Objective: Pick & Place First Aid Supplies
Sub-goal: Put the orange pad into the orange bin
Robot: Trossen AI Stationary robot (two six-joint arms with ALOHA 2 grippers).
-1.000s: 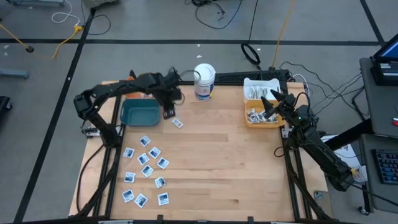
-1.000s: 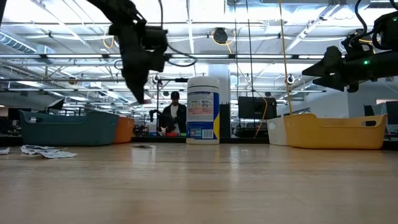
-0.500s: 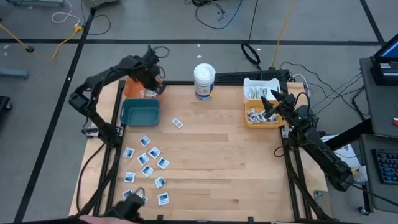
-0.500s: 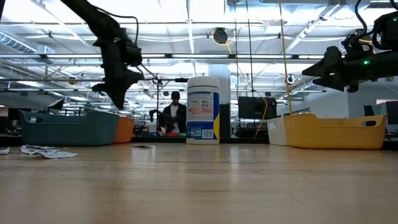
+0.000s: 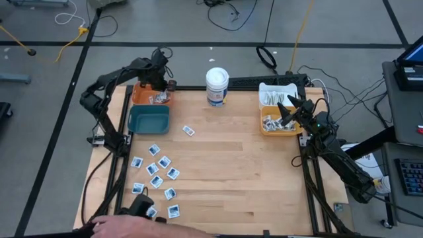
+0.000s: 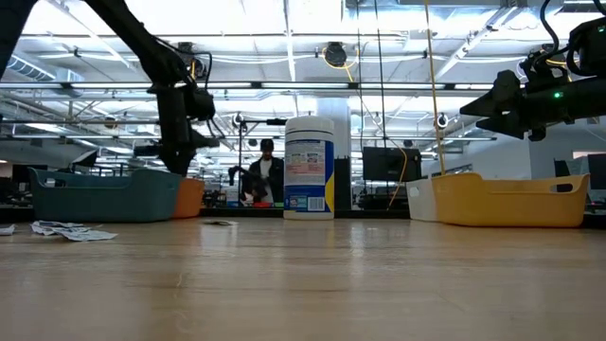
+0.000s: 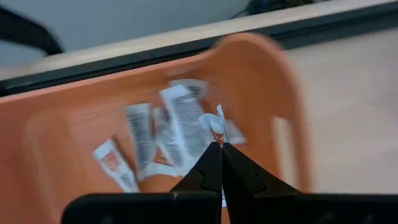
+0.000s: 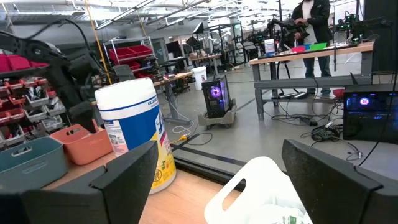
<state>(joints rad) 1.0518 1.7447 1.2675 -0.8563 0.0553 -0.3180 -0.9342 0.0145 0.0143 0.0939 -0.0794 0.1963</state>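
White tub (image 5: pixel 217 86) (blue label), teal bin (image 5: pixel 149 119), orange bin (image 5: pixel 147 95)

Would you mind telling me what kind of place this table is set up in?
Most likely a robotics lab or workshop in a big open hall. The right wrist view shows shelves of red parts bins, a lit computer tower and workbenches; cables trail across the floor behind the table.

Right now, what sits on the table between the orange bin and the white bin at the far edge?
In the high view, only the white tub stands between the orange bin and the white bin; otherwise bare wood.
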